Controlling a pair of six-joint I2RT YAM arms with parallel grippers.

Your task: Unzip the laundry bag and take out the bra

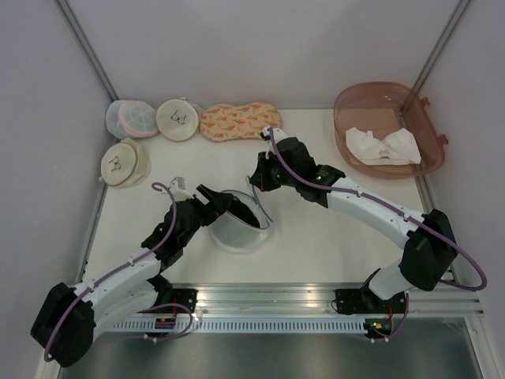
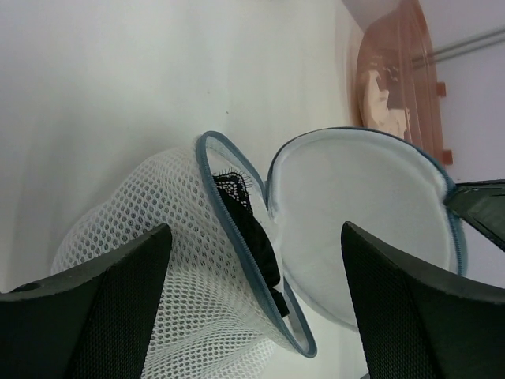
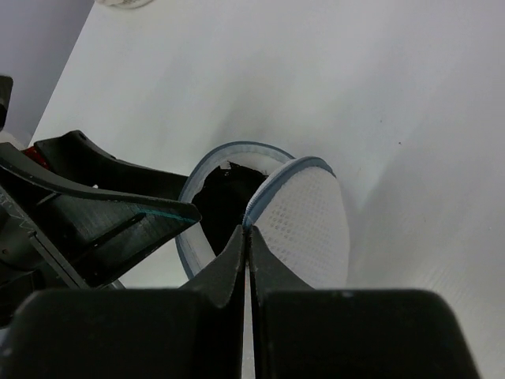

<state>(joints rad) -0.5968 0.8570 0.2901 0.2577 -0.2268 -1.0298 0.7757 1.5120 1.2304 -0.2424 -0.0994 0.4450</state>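
**Top external** — The laundry bag [image 1: 237, 230] is shown upright in the middle of the table [image 1: 331, 241], between the two arms. The bra [image 1: 246, 212] is seen as a dark mass in its unzipped mouth. The left gripper [image 1: 219, 200] is set at that mouth with its jaws spread wide. The right gripper [image 1: 259, 181] is placed just behind the raised flap [image 1: 264, 215].

**Left wrist** — The mesh body of the bag [image 2: 158, 213] is seen lower left, with the flap [image 2: 363, 213] stood open on the right. The bra [image 2: 251, 229] is wedged just inside the zipper rim [image 2: 229, 197], its visible length running along that rim. It lies straight ahead, between the wide fingers [image 2: 102, 308], and nothing is held.

**Right wrist** — The right gripper [image 3: 247, 241] is closed tight, its tips at the flap's rim, which appears to be pinched. The bra [image 3: 225, 197] fills the mouth, which is turned toward the left gripper [image 3: 118, 213].

The left arm is judged the nearer, so a straight advance into the mouth is called for.
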